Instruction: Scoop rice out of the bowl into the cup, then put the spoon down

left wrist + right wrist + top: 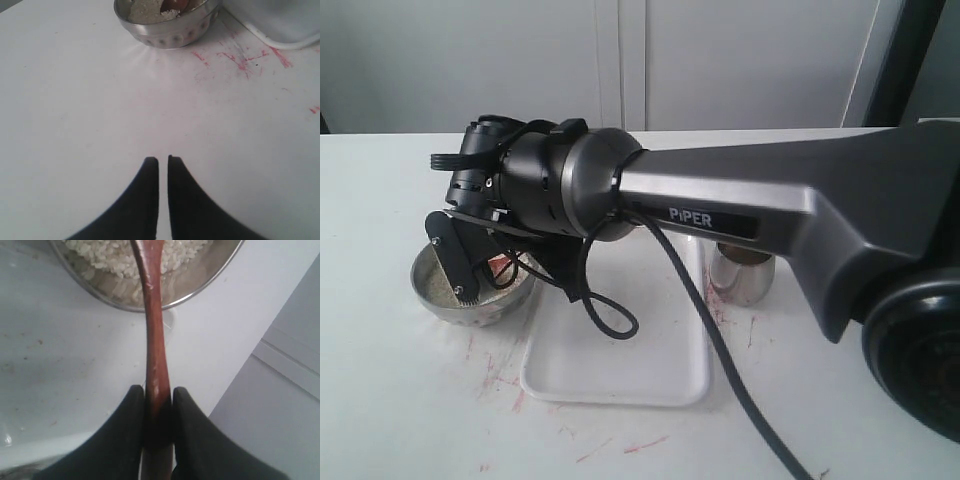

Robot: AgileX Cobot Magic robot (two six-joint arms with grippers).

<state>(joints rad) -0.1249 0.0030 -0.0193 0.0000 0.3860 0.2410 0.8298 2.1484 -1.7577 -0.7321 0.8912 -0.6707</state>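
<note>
Grey arm (pixel 800 200) marked PiPER, black cable (pixel 705 310), tapered black right claw (pixel 159 390).

White tabletop (pixel 390 400) — red scuffs (pixel 638 443), pale panelled wall (pixel 750 60) behind, soft light

My white desk (pixel 400 400) is streaked with red marks (pixel 620 445). On it I see the bowl (pixel 485 312), a white tray (pixel 620 370) and the cup (pixel 745 285).
</note>
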